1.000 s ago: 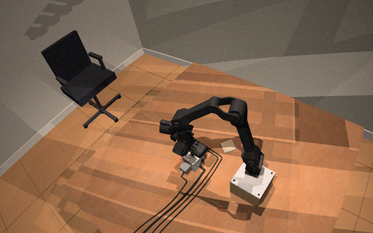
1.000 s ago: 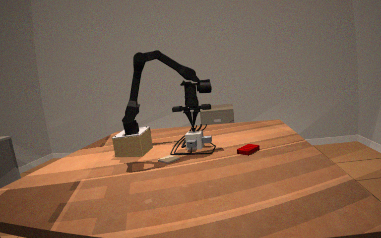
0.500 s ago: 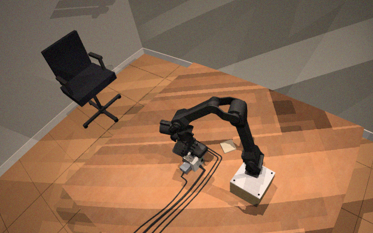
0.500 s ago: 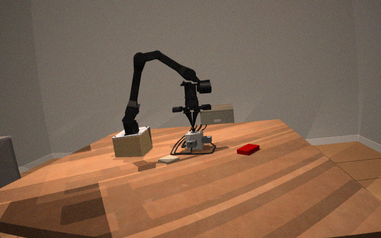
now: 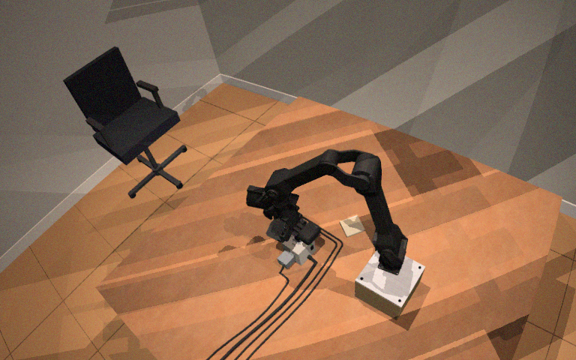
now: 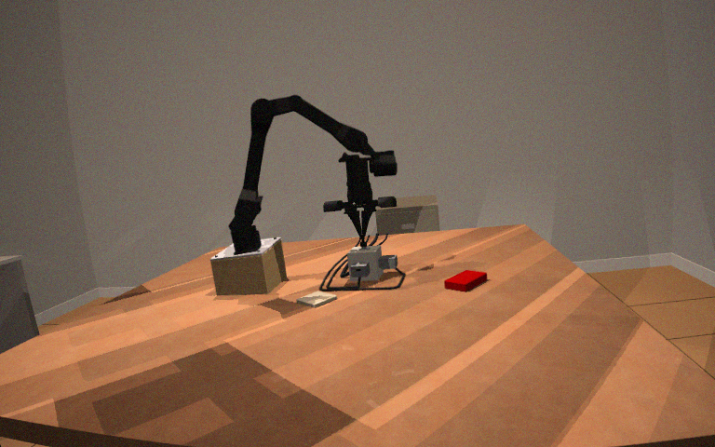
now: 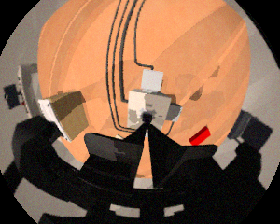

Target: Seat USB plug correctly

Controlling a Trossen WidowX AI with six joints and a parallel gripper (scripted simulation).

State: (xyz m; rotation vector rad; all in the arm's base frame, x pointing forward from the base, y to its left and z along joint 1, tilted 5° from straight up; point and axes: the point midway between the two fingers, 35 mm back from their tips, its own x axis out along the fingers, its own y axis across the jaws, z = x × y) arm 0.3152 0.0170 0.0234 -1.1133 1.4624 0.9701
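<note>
So the hand [image 6: 362,241] was pointing straight down over the power cube [image 6: 365,264], fingers pinched nearly all the way together on the USB plug [image 7: 147,116] sticking out of the cube's top socket. In the wrist view the two fingers met in a narrow V right at that small dark plug, though it was too tiny to tell which way round it sat or how deep it was in. The cube sat roughly mid-tabletop [image 6: 461,354], well away from every edge, so there was no real danger of it sliding off. Tighter stuff nearby: a pale adapter [image 5: 286,259] was plugged into one side of the cube, and black cables [image 5: 282,303] looped around its base and ran off toward the tabletop's edge in the top view. A flat cream pad [image 6: 317,299] lay near the cube on the side toward the arm's base block [image 6: 248,271], and a red block [image 6: 465,279] sat off on the other side, apart from the cables. Above the cube there was nothing but the arm itself, so lots of room straight up. A big stretch of wood lay bare toward the exterior camera. An office chair [image 5: 124,118] stood on the floor, well apart from it all.
</note>
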